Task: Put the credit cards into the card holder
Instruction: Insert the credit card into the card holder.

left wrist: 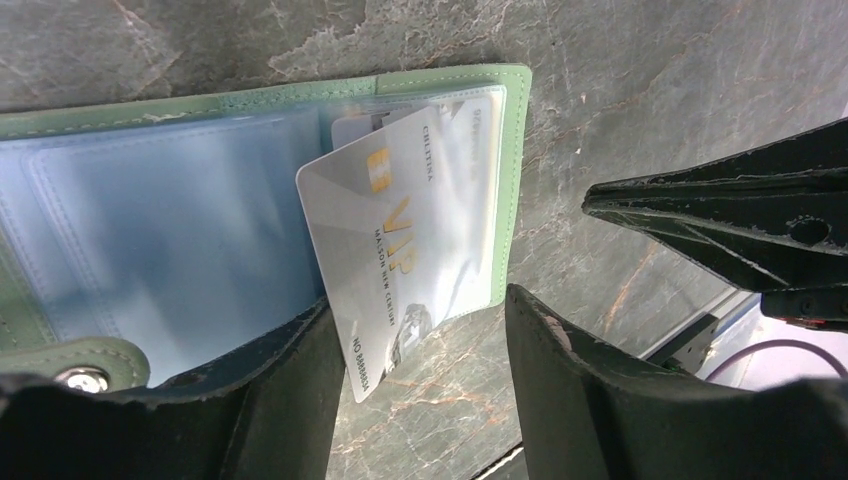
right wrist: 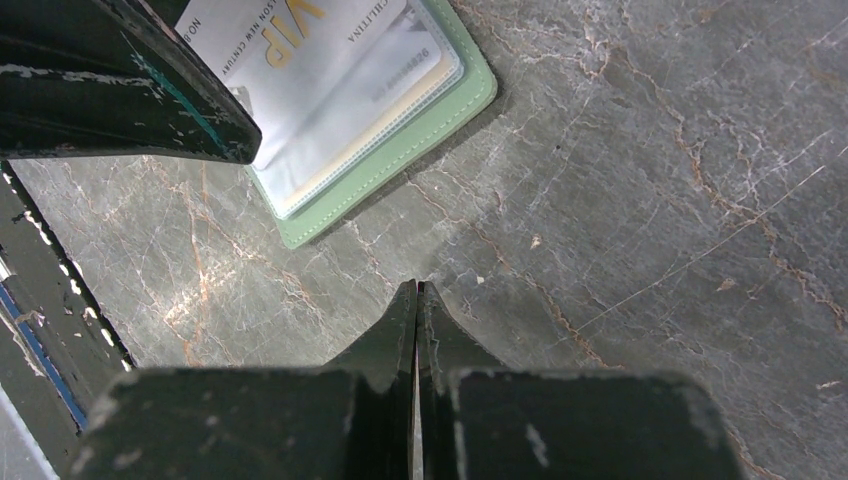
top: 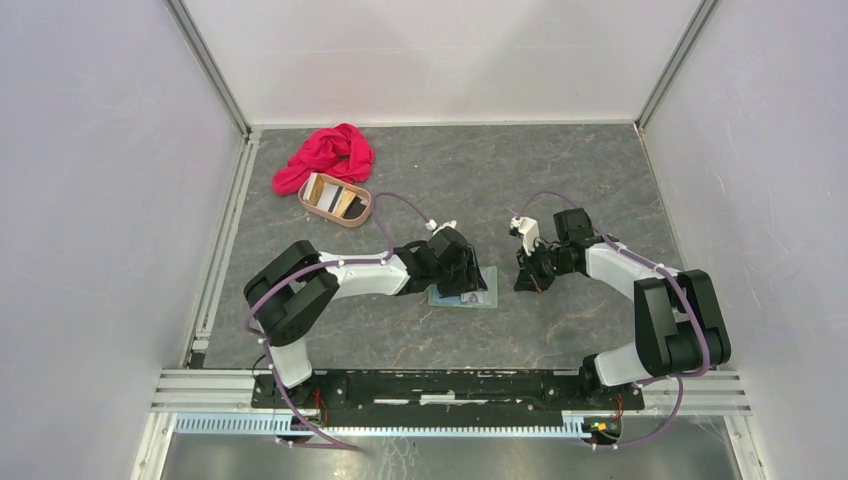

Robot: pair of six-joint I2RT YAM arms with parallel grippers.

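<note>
- Claws: left claw (left wrist: 420, 298) stands apart, astride the low corner of the silvery-white card (left wrist: 400, 240); right claw (right wrist: 417, 292) is pressed together, empty, just beside the card holder (left wrist: 518, 180).
- Card sits crooked, partly inside a clear pocket. Best squared to the slot, then pushed evenly while the holder is pinned.
- Bench (right wrist: 650, 200): grey veined stone, with the holder lying open on it.
- Beyond: tray (top: 357, 217) with more cards (top: 322, 190), red cloth (top: 325, 155), white walls (top: 440, 50).

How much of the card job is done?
Done: the card holder lies open. In hand: a silvery-white card sits crooked, partway inside it, between the fingers of the open left gripper. Left: seat it, then bring the cards from the tray.
</note>
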